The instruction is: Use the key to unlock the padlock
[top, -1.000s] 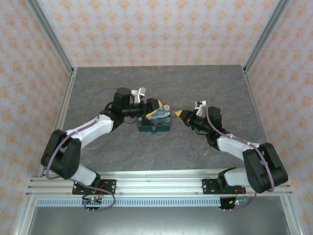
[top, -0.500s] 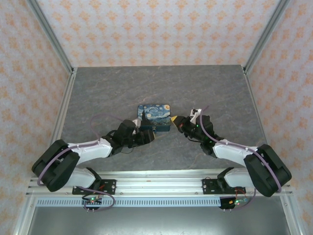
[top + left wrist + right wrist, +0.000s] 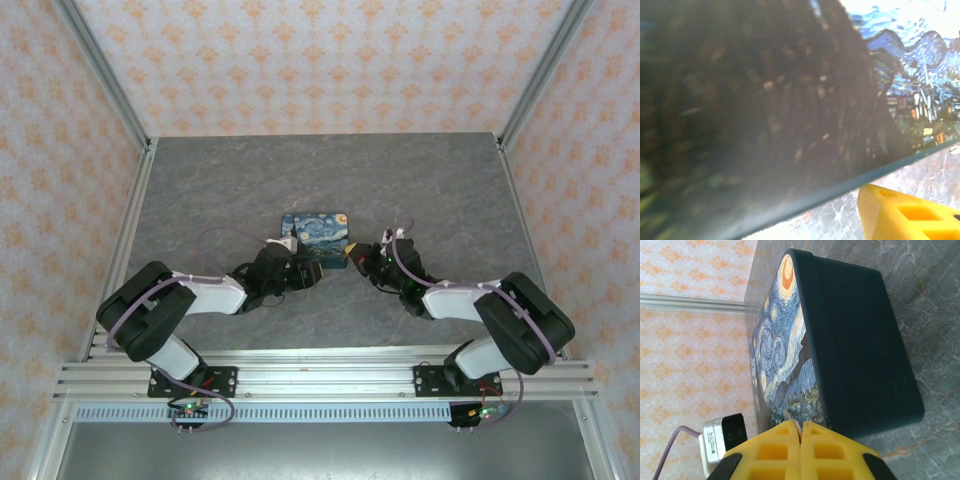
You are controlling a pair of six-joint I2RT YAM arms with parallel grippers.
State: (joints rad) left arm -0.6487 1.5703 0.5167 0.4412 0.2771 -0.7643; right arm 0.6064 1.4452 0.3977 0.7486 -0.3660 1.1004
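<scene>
Padlock placement I cannot make out: the near side of the painted box (image 3: 318, 228) is partly covered from above by my left gripper. My right gripper (image 3: 801, 426) is clenched just beside the box's dark wall, pinching a thin pale sliver (image 3: 790, 416) too small to name. My left gripper (image 3: 306, 272) is close at the middle of the box's near side. Its wrist view gives blurred lid and one yellow finger (image 3: 900, 215), but the gripper is over half open.
</scene>
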